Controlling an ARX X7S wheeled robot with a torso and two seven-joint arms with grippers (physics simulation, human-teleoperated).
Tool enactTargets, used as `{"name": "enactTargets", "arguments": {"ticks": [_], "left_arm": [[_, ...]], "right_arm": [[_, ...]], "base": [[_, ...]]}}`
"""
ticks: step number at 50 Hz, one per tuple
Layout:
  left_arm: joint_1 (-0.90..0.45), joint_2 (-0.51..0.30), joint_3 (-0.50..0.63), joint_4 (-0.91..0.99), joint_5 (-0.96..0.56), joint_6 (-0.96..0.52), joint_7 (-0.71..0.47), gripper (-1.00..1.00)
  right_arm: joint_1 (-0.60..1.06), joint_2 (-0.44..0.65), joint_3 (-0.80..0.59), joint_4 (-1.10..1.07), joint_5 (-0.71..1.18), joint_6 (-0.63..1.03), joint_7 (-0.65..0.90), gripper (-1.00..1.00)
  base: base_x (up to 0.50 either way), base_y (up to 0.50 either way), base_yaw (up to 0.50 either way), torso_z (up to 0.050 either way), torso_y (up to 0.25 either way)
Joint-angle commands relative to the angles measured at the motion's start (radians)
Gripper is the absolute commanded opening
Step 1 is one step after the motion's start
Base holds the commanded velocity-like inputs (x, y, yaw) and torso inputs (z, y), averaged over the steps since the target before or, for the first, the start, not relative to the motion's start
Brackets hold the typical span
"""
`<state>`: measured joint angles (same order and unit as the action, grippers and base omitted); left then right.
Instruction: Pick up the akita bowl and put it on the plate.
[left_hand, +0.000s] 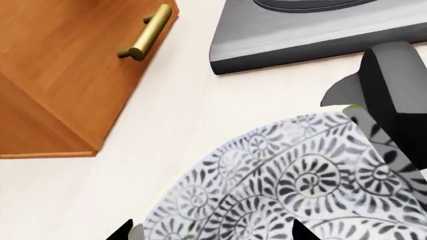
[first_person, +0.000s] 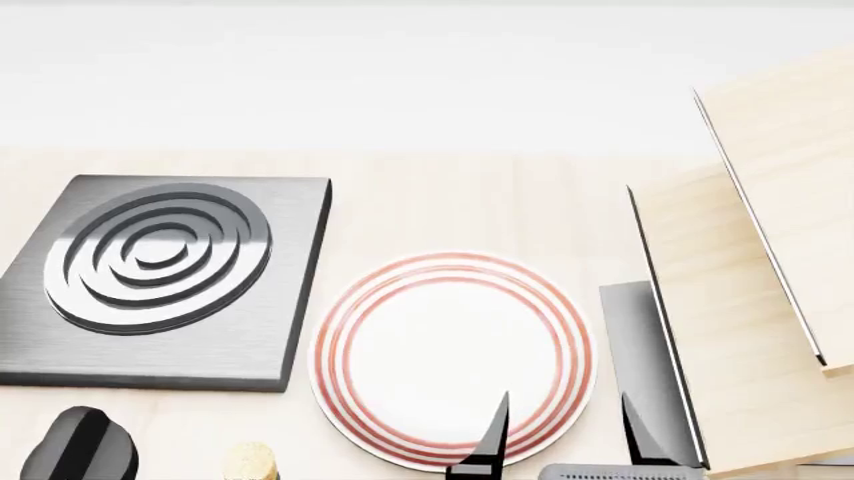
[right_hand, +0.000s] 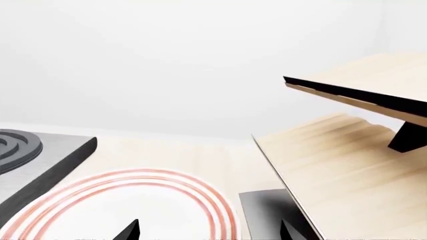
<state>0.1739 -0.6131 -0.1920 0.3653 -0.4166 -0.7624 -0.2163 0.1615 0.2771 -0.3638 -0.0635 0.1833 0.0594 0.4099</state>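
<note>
Left gripper shows in the left wrist view only as two dark fingertips at the frame edge, one on either side of the akita bowl; they stand apart with the bowl's patterned rim between them, though whether they touch it I cannot tell. The stove's dark knob stands behind the bowl's far side. The bowl rests on the pale table, near the wooden cabinet with its brass handle and the dark stove plate, so the approach looks set for a rim grasp.

From the head, the plate lies bare beside the stove plate, ready to receive the bowl, which is out of this frame. Right gripper hovers with fingertips apart over the plate's near edge, holding nothing, probably just parked.

From the right wrist, the same spread tips frame the plate's red rings, with the wooden rack beside.
</note>
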Motion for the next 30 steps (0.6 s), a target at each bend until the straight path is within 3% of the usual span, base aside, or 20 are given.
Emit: {"name": "enactTargets", "arguments": {"ticks": [1,2,21,30], "left_arm": [[0.016,0.006,0.101,-0.103,-0.076,-0.017,0.106,1.00],[0.015,0.008,0.101,-0.106,-0.077,-0.018,0.105,-1.00],[0.028,-0.012,0.166,-0.121,-0.006,0.028,0.099,-1.00],[0.043,-0.017,0.145,-0.100,-0.017,0.030,0.096,-1.00]], "right_arm": [[0.002,0.001,-0.002,0.003,0.004,-0.001,0.002,1.00],[0.002,0.001,-0.003,0.003,0.004,-0.001,0.002,1.00],[0.002,0.004,-0.008,0.011,0.008,-0.011,0.006,1.00],[0.005,0.004,-0.011,0.018,0.010,-0.013,0.008,1.00]], "base": [[0.00,0.00,0.00,0.000,0.000],[0.00,0.00,0.00,-0.010,0.000],[0.01,0.00,-0.01,-0.004,0.000],[0.01,0.00,-0.01,-0.003,0.000]]}}
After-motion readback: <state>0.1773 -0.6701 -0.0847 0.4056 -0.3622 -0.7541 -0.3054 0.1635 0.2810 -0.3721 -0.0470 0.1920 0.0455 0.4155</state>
